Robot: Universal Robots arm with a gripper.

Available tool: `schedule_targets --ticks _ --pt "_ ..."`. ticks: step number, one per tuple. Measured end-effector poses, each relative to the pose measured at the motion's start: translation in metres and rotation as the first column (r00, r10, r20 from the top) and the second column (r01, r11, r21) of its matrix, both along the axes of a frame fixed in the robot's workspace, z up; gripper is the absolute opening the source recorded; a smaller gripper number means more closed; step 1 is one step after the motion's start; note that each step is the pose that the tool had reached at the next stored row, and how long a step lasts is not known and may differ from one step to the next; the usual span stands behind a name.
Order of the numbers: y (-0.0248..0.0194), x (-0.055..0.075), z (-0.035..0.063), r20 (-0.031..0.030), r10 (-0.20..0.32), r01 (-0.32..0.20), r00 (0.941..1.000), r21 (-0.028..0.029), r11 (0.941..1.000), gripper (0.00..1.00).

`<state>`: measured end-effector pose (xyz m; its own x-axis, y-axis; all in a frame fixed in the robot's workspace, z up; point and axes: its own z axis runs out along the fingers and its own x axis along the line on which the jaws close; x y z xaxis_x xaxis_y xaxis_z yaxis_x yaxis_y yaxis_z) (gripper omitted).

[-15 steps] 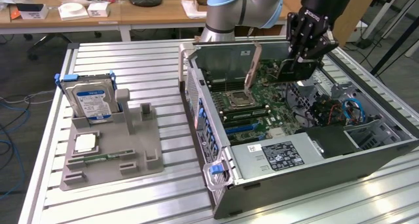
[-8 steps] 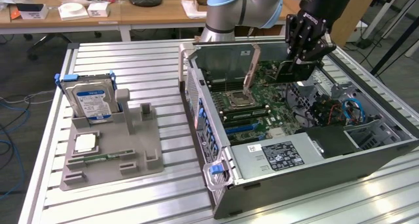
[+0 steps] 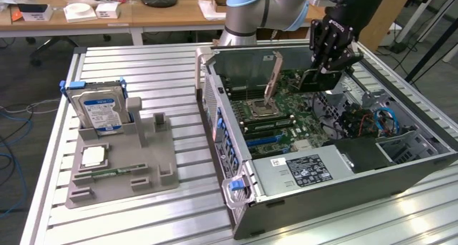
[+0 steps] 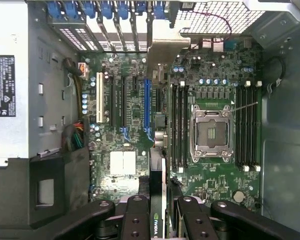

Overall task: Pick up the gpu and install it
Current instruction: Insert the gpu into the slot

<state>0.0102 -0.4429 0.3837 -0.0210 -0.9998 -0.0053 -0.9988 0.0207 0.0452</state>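
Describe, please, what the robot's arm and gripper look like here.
The arm is built of silver-grey tubular joints with light blue end caps. The gripper is black, with white lettering on its body. Its fingers are jointed black links with round pivot pins.

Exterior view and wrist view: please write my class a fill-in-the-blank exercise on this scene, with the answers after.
The pincer is shut on the ___. It hangs inside the open computer case, over the green ___. The hard drive stands in the grey holder at the exterior view's ___ of the case. Its label is mainly ___.
Missing words: gpu; motherboard; left; white.
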Motion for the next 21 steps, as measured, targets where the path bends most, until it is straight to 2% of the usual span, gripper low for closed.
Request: schedule_targets --ticks 4,13,21 --pt "0.0 0.0 -0.0057 0.0001 0.0 0.0 1.0 0.0061 1.0 0.26" --pt "0.0 0.0 -0.0193 0.0005 0.0 0.0 1.0 0.0152 0.9999 0.26" --pt "0.0 0.0 -0.0329 0.0024 0.0 0.0 1.0 0.0181 0.9998 0.26"
